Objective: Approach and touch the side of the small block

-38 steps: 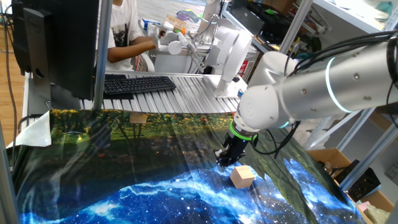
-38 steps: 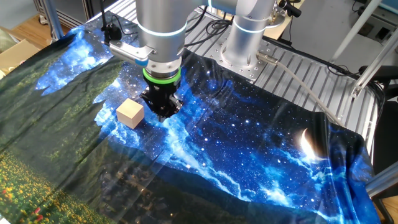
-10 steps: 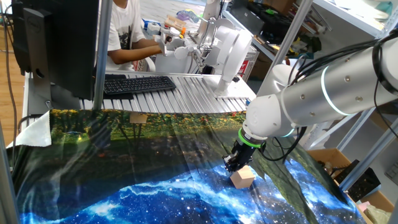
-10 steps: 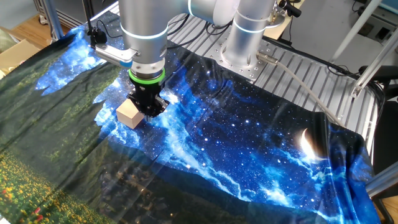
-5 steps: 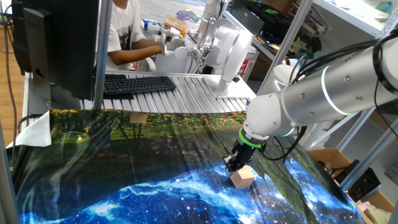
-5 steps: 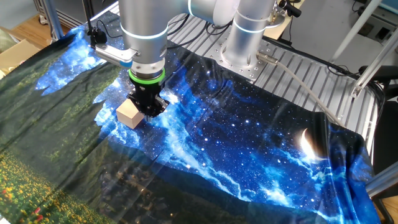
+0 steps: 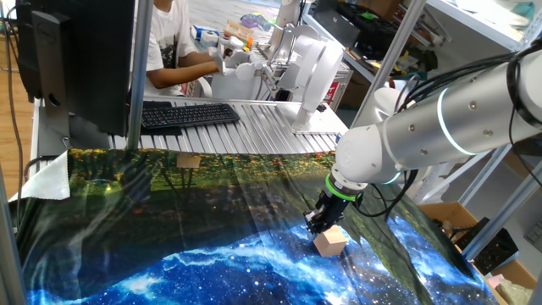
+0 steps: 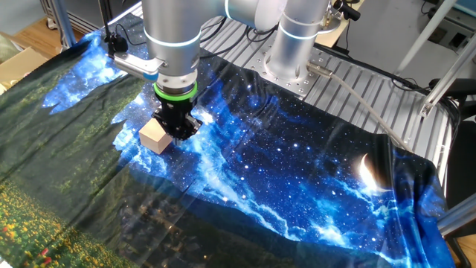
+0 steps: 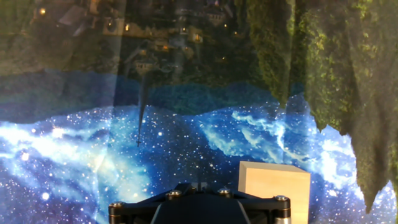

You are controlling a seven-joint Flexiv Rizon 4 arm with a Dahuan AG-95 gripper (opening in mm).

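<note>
The small block [image 7: 331, 241] is a plain light-tan wooden cube standing on the blue galaxy-print cloth [image 7: 212, 263]. It also shows in the other fixed view [image 8: 155, 137] and at the lower right of the hand view [image 9: 275, 186]. My gripper [image 7: 318, 224] points down with its fingers together and holds nothing. Its tip [image 8: 177, 131] is low over the cloth, right against one side of the block. In the hand view only the black tip of the gripper [image 9: 191, 190] shows at the bottom edge, just left of the block.
A flat tan tape-like rectangle [image 7: 189, 161] lies on the cloth's far green part. A black keyboard [image 7: 188, 113] and a monitor [image 7: 80, 59] stand beyond the cloth; a person sits behind them. My arm's base [image 8: 290, 67] is bolted to the slatted table. A cardboard box [image 7: 449, 219] sits right of the table.
Since 3.8 s ago the gripper has moved across the cloth up to the block's side. Over the last second nothing has visibly moved.
</note>
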